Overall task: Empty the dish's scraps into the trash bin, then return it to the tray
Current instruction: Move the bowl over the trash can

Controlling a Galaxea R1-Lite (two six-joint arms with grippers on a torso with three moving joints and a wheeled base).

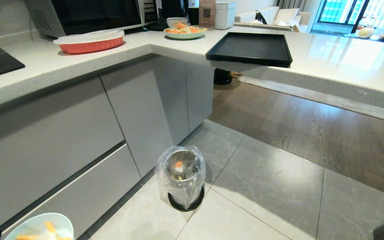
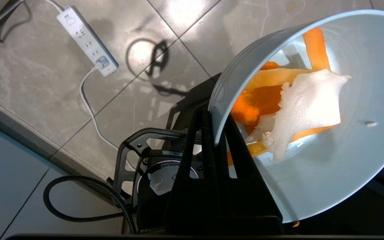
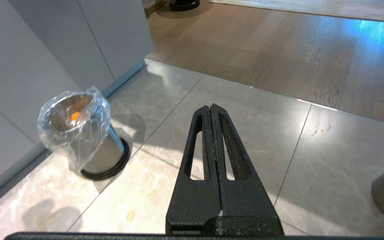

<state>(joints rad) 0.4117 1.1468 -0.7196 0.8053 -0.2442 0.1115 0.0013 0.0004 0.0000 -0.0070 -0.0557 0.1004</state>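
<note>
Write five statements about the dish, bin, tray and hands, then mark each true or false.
1. The left hand is shut on the dish rim. True.
2. The dish is empty. False: the scraps lie in it.
3. The bin stands on the floor. True.
4. The tray holds a plate. False: it is bare.
5. The right hand holds a cup. False: it is shut on nothing.

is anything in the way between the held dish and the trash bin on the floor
Nothing visible. The left gripper is shut on the dish rim, scraps inside. Only bare floor tile lies between it and the open-topped trash bin; the right gripper is off to the side.
</note>
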